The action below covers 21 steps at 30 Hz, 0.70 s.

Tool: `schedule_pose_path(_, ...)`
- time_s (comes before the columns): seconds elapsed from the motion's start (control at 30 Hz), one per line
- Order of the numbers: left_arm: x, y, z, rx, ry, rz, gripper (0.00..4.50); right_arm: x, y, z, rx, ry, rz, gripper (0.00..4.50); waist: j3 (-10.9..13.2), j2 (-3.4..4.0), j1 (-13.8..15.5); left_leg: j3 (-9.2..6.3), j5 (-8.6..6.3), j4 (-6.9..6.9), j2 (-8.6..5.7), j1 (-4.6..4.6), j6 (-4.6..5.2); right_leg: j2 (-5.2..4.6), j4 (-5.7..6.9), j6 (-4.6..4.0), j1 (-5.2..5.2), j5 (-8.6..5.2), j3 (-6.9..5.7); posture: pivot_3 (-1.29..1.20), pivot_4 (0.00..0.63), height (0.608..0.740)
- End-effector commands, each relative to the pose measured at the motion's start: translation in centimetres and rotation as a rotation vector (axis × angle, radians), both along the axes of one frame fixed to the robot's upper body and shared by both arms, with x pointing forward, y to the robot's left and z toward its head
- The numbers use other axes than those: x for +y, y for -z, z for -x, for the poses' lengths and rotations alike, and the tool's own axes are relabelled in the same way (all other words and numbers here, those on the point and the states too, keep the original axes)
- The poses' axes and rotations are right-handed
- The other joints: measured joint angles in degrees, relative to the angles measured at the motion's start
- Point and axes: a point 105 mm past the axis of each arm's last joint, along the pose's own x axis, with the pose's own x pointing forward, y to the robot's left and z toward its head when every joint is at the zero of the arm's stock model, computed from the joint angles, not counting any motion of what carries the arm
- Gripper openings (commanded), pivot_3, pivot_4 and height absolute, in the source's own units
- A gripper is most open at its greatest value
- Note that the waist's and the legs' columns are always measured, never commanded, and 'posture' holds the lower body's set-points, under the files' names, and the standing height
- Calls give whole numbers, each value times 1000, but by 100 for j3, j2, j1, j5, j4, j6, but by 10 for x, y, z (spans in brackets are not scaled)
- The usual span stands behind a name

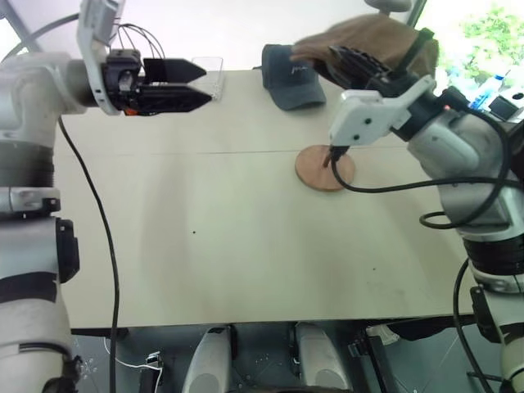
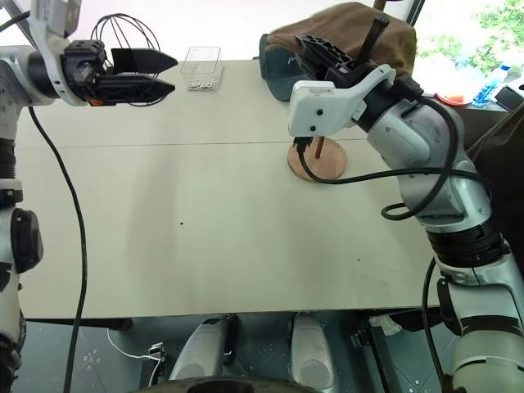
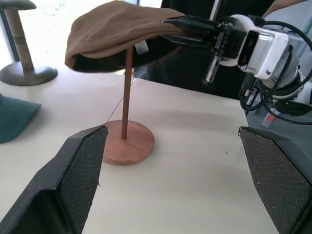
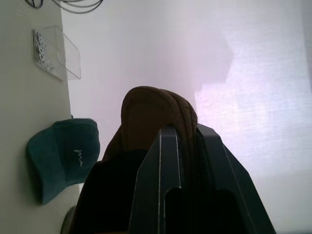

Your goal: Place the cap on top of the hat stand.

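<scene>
Right gripper [image 3: 170, 29] jaws clamped on cap [image 3: 112, 34]; left gripper [image 1: 196, 83] jaws apart, empty.

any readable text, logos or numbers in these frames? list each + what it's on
Nothing legible as text.
Dark baseball cap: a small white script mark on the front panel, too small and stylised to read.
Brown flat cap: a white tag underneath, no print readable.
Clear plastic box: no label visible.
Bottle at the table's far right edge: label too blurred to read.
</scene>
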Motion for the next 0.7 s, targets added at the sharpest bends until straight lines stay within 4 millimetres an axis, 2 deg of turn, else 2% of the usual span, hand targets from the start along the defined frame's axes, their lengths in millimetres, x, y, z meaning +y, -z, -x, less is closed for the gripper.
schedule_pose_path(0.03,11,-27,4,-77,-36,44,4500,1,-28,30,-120,-227,-17,30,0,0,-21,0,0,-2,0,0,0,0,0,0,0,0,0,0,150,740)
schedule_pose_path(0.17,12,-31,7,-81,-34,41,4500,-7,-27,36,-148,-313,44,30,1,-2,-35,0,0,-1,0,0,0,0,-1,1,1,0,1,0,150,740)
schedule_pose_path(0.3,13,-35,10,-92,-33,40,4500,-29,-17,40,-209,-351,103,30,2,-2,-28,0,0,1,-1,0,0,-1,-1,0,3,0,1,0,150,740)
schedule_pose_path(0.43,15,-36,11,-99,-42,35,4500,-50,-3,40,-199,-364,116,30,2,-3,-61,0,0,-2,-1,1,0,0,-2,0,4,-1,2,0,150,740)
schedule_pose_path(0.6,15,-38,11,-99,-43,33,4500,-60,15,29,-125,-363,108,30,3,-2,-136,2,0,-2,-1,6,0,1,0,0,4,0,7,0,150,740)
schedule_pose_path(0.7,14,-37,10,-99,-45,30,4500,-60,28,24,-83,-381,115,30,2,-2,-129,1,0,-3,0,8,0,4,2,0,4,0,9,0,150,740)
